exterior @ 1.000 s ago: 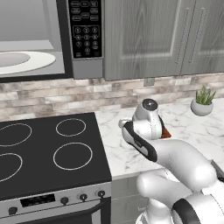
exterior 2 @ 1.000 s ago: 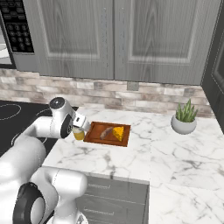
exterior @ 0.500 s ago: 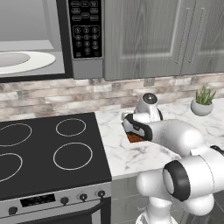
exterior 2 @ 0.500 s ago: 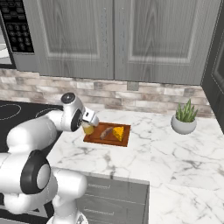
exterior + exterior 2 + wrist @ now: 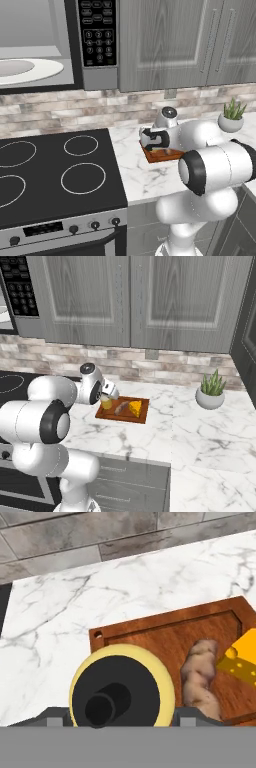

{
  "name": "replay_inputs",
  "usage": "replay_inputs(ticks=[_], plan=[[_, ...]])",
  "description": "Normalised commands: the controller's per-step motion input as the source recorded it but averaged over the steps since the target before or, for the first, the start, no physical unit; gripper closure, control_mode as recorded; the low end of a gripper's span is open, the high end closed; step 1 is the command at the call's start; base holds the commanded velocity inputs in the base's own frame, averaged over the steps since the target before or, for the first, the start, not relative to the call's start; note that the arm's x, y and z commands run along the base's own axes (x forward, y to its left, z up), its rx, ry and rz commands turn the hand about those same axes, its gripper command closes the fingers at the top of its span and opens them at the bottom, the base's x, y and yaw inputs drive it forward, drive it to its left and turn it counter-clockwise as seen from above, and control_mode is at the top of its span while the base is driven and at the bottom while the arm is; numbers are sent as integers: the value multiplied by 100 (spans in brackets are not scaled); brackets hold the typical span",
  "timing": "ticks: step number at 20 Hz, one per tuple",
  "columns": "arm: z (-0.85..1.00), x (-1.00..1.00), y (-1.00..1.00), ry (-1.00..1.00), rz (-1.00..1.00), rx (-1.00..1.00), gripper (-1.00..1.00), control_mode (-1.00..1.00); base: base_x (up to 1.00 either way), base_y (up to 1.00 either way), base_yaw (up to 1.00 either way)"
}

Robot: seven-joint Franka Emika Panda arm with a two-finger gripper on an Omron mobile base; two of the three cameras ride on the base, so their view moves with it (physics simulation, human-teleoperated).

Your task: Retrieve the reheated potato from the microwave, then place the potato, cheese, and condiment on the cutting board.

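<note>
My gripper (image 5: pixel 122 714) is shut on the condiment (image 5: pixel 122 687), a yellow bottle seen cap-first with its dark cap towards the camera. In the right base view the gripper (image 5: pixel 106 397) holds the condiment (image 5: pixel 106 403) upright over the left end of the cutting board (image 5: pixel 122 419). I cannot tell whether the bottle touches the wood. The brown potato (image 5: pixel 201 679) lies on the cutting board (image 5: pixel 150 637), with the cheese (image 5: pixel 242 659) just to its right. The microwave (image 5: pixel 95 40) stands open at the upper left, its white plate (image 5: pixel 25 70) bare.
A black stovetop (image 5: pixel 50 170) lies left of the marble counter. A potted plant (image 5: pixel 211 391) stands at the back right. The brick backsplash runs behind the board, and grey cabinets hang above.
The arm has swung right, away from the stove edge, carrying the yellow bottle to the left end of the cutting board. The grip has stayed the same.
</note>
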Motion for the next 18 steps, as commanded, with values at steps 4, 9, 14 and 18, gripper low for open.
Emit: replay_inputs(ticks=[4,9,14,18], plan=[[-38,31,-2,0,0,0,100,-100,0,0,0],[-28,24,0,0,0,0,100,-100,0,0,0],[-6,-2,-14,-1,0,0,-100,-100,0,0,0],[0,-18,-29,-4,0,0,-100,-100,0,0,0]])
